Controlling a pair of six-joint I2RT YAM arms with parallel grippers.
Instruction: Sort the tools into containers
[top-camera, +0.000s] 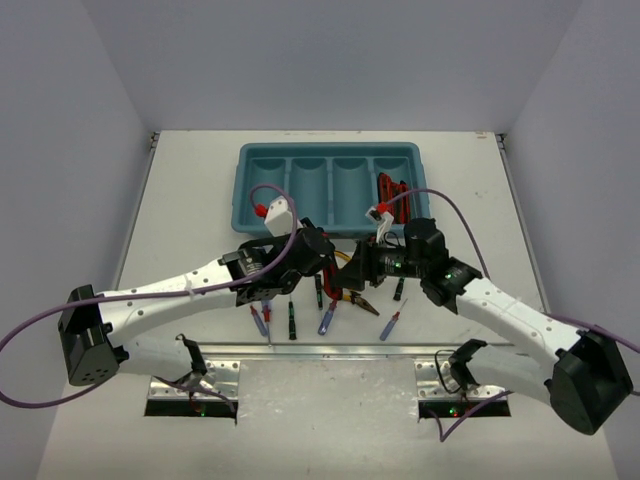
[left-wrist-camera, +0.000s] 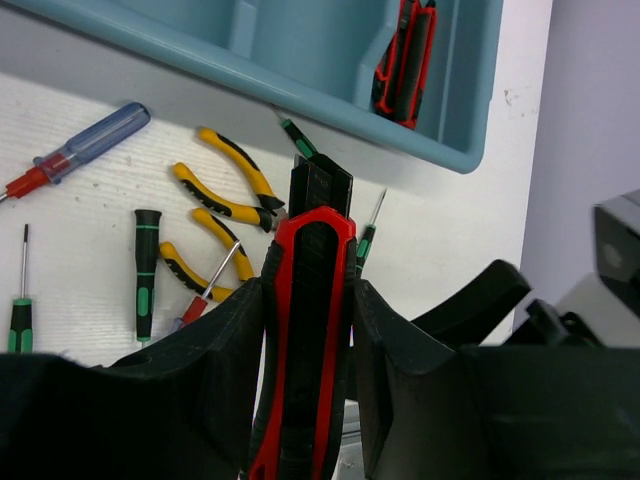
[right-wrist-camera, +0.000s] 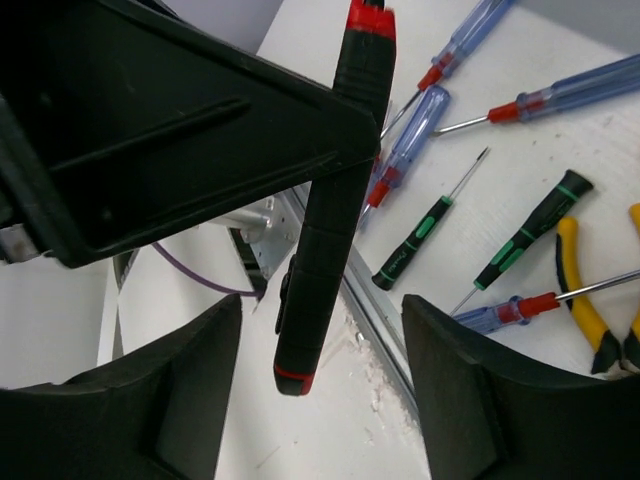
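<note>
My left gripper (left-wrist-camera: 310, 290) is shut on a red-and-black utility knife (left-wrist-camera: 312, 300), held upright above the table in front of the teal tray (top-camera: 330, 150). In the right wrist view the knife's lower end (right-wrist-camera: 335, 230) hangs between the fingers (right-wrist-camera: 200, 370) of my right gripper (right-wrist-camera: 320, 320), which is open with a gap on each side. Both grippers meet at mid-table, left gripper (top-camera: 318, 252) and right gripper (top-camera: 365, 268). More red-and-black knives (left-wrist-camera: 405, 60) lie in the tray's rightmost compartment (top-camera: 392, 190).
Loose on the table near the front rail lie blue-and-red screwdrivers (right-wrist-camera: 410, 140) (top-camera: 328, 318), black-and-green screwdrivers (right-wrist-camera: 420, 240) (left-wrist-camera: 146, 270) and yellow-handled pliers (left-wrist-camera: 235, 185) (right-wrist-camera: 585, 290). The tray's other three compartments look bare. A metal rail (top-camera: 330, 352) runs along the near edge.
</note>
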